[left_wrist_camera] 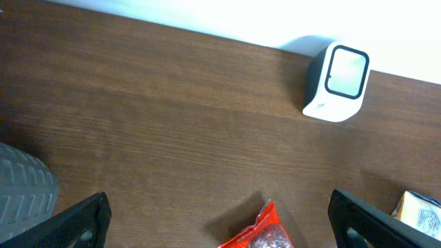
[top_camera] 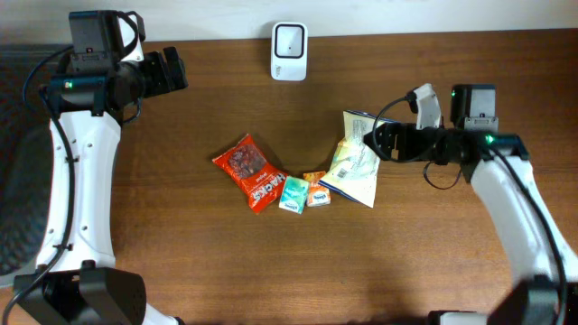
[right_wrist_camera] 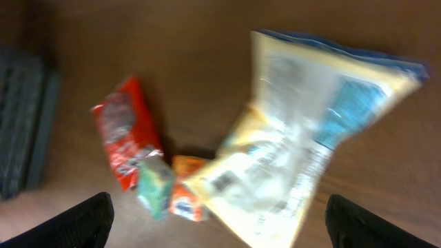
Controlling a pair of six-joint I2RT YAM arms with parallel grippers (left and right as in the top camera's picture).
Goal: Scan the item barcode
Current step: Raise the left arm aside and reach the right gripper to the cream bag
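Flat on the table lies a yellow and blue bag, with my right gripper open above its upper right end. The right wrist view is blurred: the bag spreads below and between the wide-apart fingers of the gripper, and nothing is held. A white barcode scanner stands at the table's back edge, and it also shows in the left wrist view. My left gripper hangs open and empty at the back left, well away from the items.
A red snack bag lies left of centre. A teal packet and an orange packet sit between it and the yellow bag. A grey plastic basket stands at the table's left side.
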